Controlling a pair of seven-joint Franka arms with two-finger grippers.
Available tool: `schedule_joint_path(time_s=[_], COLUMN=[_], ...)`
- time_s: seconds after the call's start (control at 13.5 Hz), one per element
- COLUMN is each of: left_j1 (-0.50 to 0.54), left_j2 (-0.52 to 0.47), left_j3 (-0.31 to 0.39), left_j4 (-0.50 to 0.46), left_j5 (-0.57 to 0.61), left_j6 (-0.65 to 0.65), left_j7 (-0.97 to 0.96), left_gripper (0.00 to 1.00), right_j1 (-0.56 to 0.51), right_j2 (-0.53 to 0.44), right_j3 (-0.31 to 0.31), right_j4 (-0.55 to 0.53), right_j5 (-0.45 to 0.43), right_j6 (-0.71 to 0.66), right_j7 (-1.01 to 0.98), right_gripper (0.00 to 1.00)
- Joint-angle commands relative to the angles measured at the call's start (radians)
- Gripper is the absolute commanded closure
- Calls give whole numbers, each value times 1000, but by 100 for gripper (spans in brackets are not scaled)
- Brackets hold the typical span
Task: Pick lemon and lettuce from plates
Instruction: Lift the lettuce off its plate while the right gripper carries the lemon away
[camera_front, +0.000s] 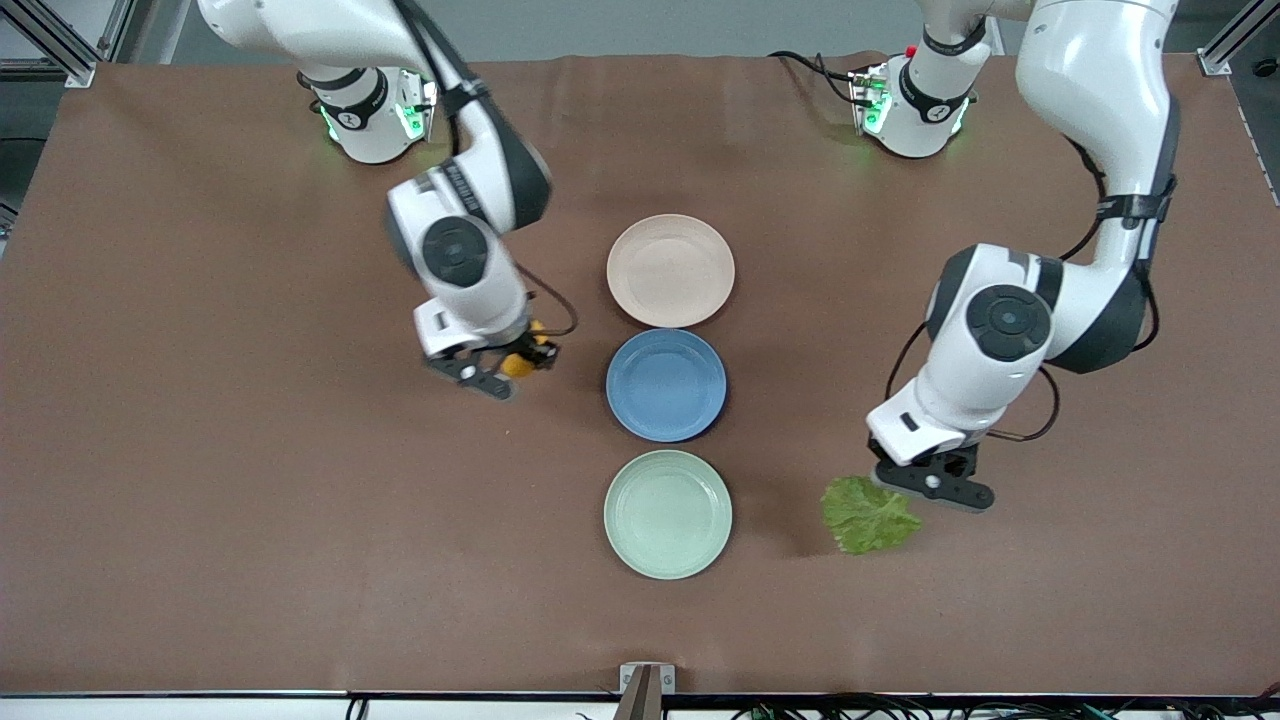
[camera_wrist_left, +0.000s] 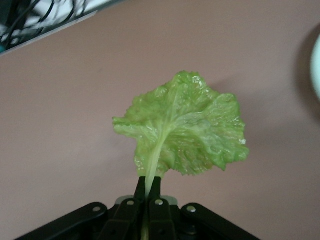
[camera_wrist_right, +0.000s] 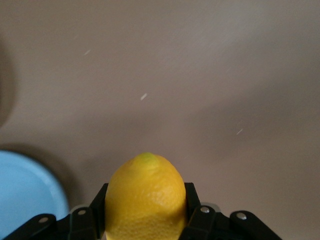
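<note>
My right gripper (camera_front: 512, 366) is shut on the yellow lemon (camera_front: 518, 362) and holds it over the bare brown table, beside the blue plate toward the right arm's end. In the right wrist view the lemon (camera_wrist_right: 145, 197) sits between the fingers, pointed end outward. My left gripper (camera_front: 905, 492) is shut on the pale stem of the green lettuce leaf (camera_front: 866, 515), over the table beside the mint green plate (camera_front: 668, 514), toward the left arm's end. The left wrist view shows the leaf (camera_wrist_left: 185, 131) fanned out from the shut gripper (camera_wrist_left: 148, 184). The beige-pink plate (camera_front: 670, 270) and the mint plate hold nothing.
A blue plate (camera_front: 666, 384) lies between the beige-pink and mint plates, in one row down the table's middle; its edge shows in the right wrist view (camera_wrist_right: 25, 192). Cables and a bracket (camera_front: 645, 690) run along the table's near edge.
</note>
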Motion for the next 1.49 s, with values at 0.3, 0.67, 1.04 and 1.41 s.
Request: schedule_joint_path(time_s=[0.3,0.67,1.04,1.41], left_j1=[155,219,274,296], left_j2=[-186,-289,-321,-297], left_j3=[-10,-9,-9,-9], left_j4=[-470,-683,-751,-751], left_j5=[20,22,22,23], left_j6=[267,386,351,351], left_j7=[20,23,32,32], left_gripper=[97,98,98,98], right_j1=[-365,-445,-443,-448], right_j2=[-27,81,117,131], right_j3=[27,31,42,44], right_j4=[-153,-178,-177,-181], right_j5=[-5,4,10,10], right_j6=[180,345,372,371], right_j7=[-589,-730,-741,-743], right_gripper=[99,99,98,98])
